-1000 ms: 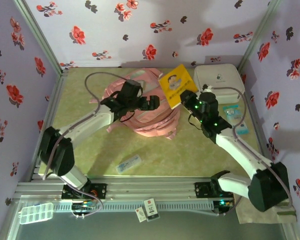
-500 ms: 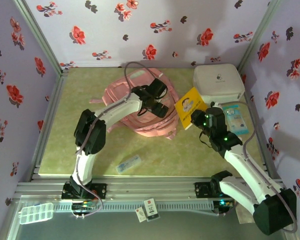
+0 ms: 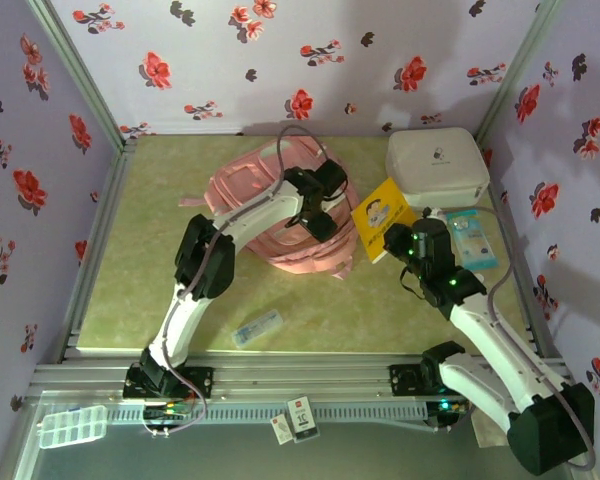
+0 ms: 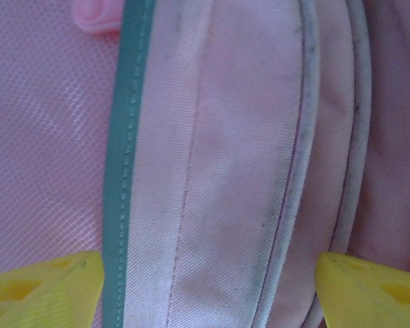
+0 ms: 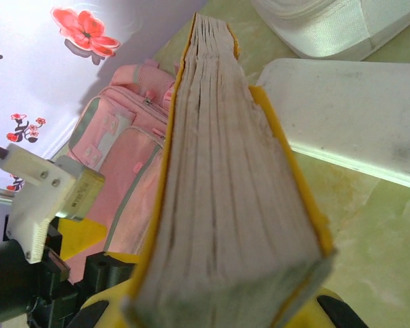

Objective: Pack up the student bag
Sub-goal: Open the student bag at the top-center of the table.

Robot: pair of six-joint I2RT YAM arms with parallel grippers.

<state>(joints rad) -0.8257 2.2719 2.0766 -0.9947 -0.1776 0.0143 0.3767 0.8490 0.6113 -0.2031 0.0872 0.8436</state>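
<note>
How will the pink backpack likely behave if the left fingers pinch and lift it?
Probably floppy: the backpack lies slumped on the table with soft seams and folds, so a pinch may raise only a fold. Likely not slippery, since the weave looks coarse. It looks fairly flat, so probably light.

A white hard case point(image 3: 436, 165) is sitting at the surface's point(image 3: 150, 290) one o'clock corner. A yellow book point(image 3: 382, 217) is hovering aslant at its seven o'clock, while a slim clear packet point(image 3: 257, 328) is lying toward six o'clock.
</note>
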